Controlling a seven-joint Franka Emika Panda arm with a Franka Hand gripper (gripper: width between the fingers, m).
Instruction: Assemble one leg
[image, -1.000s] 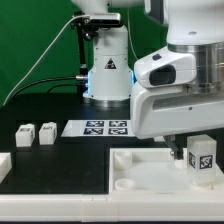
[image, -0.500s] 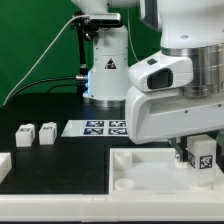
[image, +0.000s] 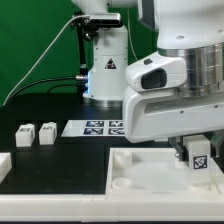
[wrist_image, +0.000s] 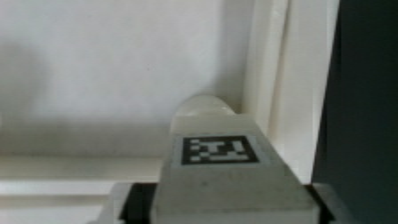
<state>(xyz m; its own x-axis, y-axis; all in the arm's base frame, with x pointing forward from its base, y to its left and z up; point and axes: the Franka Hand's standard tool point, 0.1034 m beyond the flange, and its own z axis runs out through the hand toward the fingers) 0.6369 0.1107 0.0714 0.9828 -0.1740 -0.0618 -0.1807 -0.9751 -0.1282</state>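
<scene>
My gripper (image: 198, 163) is shut on a white leg (image: 199, 157) with a black-and-white tag on its face. It holds the leg upright over the far right part of the large white tray-like piece (image: 140, 172). In the wrist view the leg (wrist_image: 221, 150) fills the middle between the dark fingers (wrist_image: 135, 200), with the tray's raised rim (wrist_image: 270, 70) running beside it. Two more legs (image: 25, 135) (image: 46, 133) stand on the black table at the exterior view's left.
The marker board (image: 97, 128) lies on the table behind the tray. The arm's white base (image: 105, 70) stands at the back. Another white part (image: 4, 165) sits at the exterior view's left edge. A black cable runs along the back left.
The arm has shifted slightly toward the exterior view's left.
</scene>
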